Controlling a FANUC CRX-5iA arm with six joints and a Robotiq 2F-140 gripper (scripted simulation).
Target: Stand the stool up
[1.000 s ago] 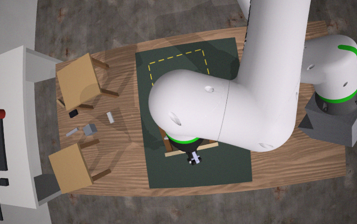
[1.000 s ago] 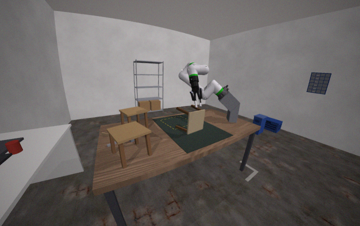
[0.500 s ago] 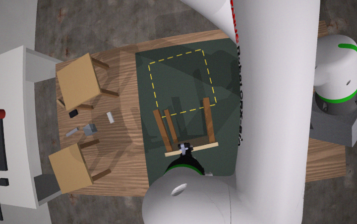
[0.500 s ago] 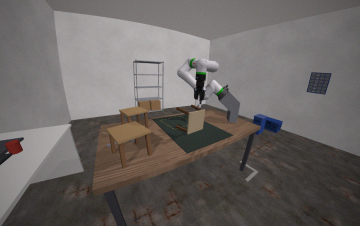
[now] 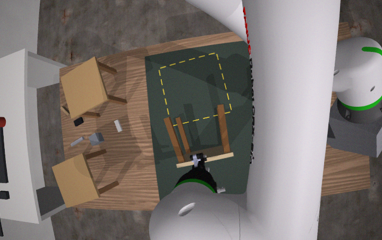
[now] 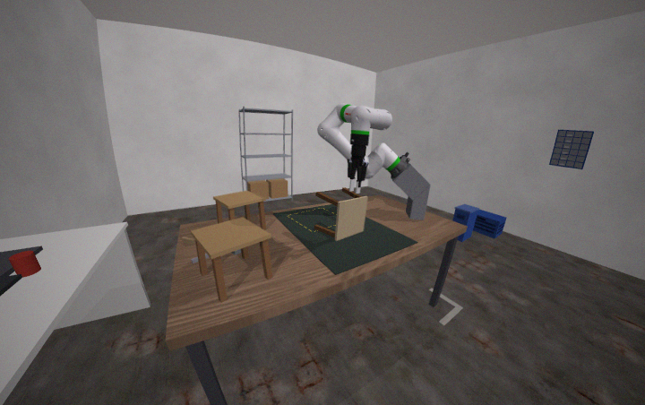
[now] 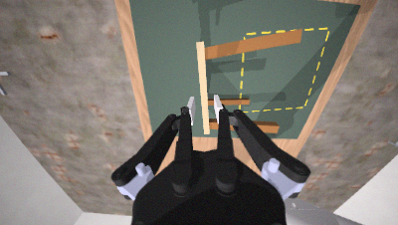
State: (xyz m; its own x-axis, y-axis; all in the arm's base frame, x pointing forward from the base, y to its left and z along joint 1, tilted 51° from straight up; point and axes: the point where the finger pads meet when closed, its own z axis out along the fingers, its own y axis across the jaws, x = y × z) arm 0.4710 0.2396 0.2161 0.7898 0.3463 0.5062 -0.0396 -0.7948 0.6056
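The knocked-over stool [image 5: 200, 139] lies on its side on the green mat [image 5: 198, 119]. Its pale seat [image 5: 207, 159] stands on edge at the near side, and its brown legs point toward the dashed rectangle [image 5: 194, 86]; only the leg ends cross the rectangle's near line. My gripper [image 5: 198, 157] points down just above the seat's upper edge. In the wrist view the fingers are partly open, one on each side of the thin seat edge [image 7: 201, 85], and they do not clamp it. From the side the fingertips [image 6: 354, 190] sit just over the stool [image 6: 350, 217].
Two upright stools [image 5: 82, 86] [image 5: 75, 178] stand on the table's left part, with small loose parts [image 5: 97, 138] between them. My arm's base [image 5: 362, 98] is at the right. A white console [image 5: 8, 134] stands beyond the left table edge.
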